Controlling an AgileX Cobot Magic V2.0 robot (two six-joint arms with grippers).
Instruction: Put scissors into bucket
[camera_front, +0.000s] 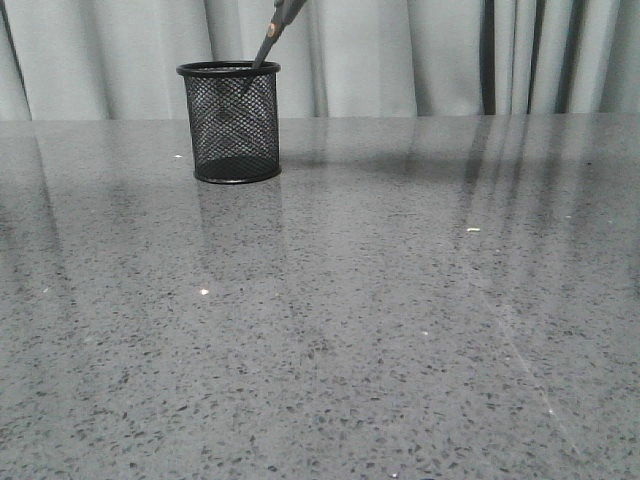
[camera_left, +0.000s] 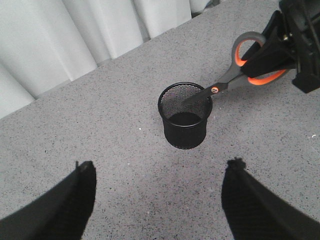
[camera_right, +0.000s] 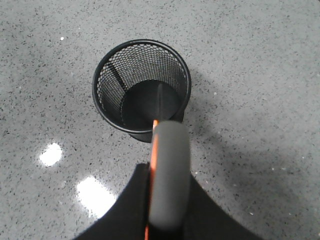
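The bucket, a black wire-mesh cup, stands upright at the far left of the table. The scissors, orange and grey handled with dark blades, hang tilted over it with the blade tips inside the rim. In the front view only the blades and pivot of the scissors show, slanting down into the cup. My right gripper is shut on the scissors' handles, above the bucket. My left gripper is open and empty, held above the table in front of the bucket.
Pale curtains hang behind the table's far edge. The grey speckled tabletop stretches wide in front and to the right of the bucket. Both arms are outside the front view.
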